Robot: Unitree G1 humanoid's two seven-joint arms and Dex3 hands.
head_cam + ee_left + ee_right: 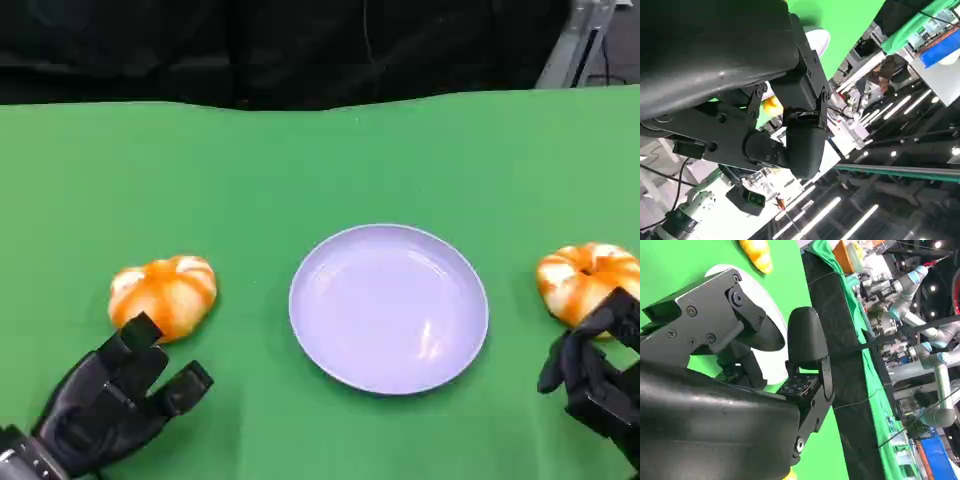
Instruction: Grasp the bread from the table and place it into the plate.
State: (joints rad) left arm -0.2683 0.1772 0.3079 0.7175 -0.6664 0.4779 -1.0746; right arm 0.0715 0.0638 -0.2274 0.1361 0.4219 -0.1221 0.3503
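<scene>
Two orange-and-white bread buns lie on the green table. The left bun (163,295) sits just beyond my left hand (115,400), whose fingers are only slightly spread and hold nothing; one fingertip nearly reaches the bun. The right bun (588,280) lies at the table's right edge, and the fingers of my right hand (595,375) overlap its near side without gripping it. The empty lavender plate (388,308) rests between the buns. The left wrist view catches a sliver of bun (771,105) and plate (819,40) past the fingers. The right wrist view shows the plate (774,305) and the far bun (757,252).
The green cloth (320,160) runs back to a black curtain at the far edge. A metal stand (575,40) rises at the back right. The wrist views show lab benches and other robot arms (925,355) beyond the table.
</scene>
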